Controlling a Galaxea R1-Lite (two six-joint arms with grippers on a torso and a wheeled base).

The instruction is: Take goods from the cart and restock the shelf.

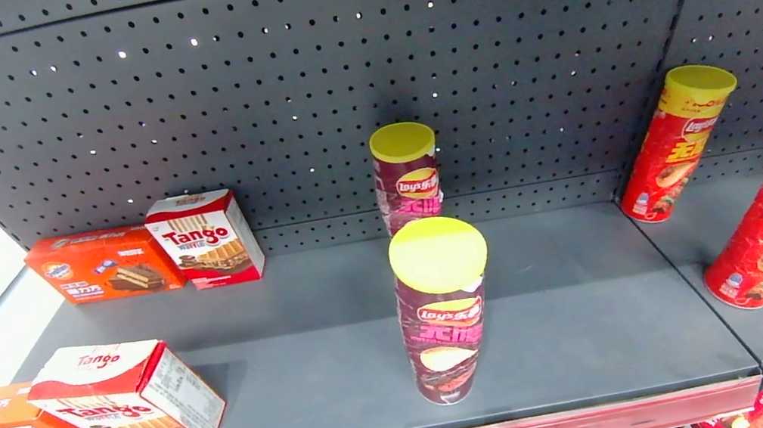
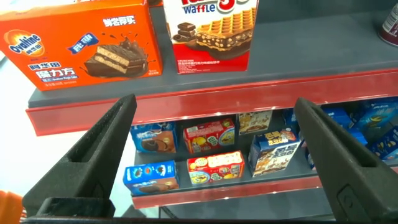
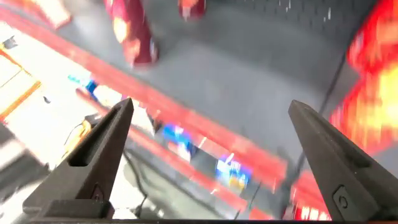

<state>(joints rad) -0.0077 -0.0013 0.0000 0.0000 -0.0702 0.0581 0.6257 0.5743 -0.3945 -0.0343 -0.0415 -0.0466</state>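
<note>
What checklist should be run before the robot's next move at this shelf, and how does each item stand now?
1. Left tool open: ok, jaws wide apart, nothing between them.
2. Right tool open: ok, jaws wide apart, nothing between them.
3. Goods in hand for restocking: not ok, both tools are empty.
4. Free room on the shelf: ok, bare deck between the wafer boxes and the purple cans.
5. Purple cans upright: ok, one stands behind the other.
6. Red cans upright: cannot tell, they look slanted at the head view's edge.
</note>
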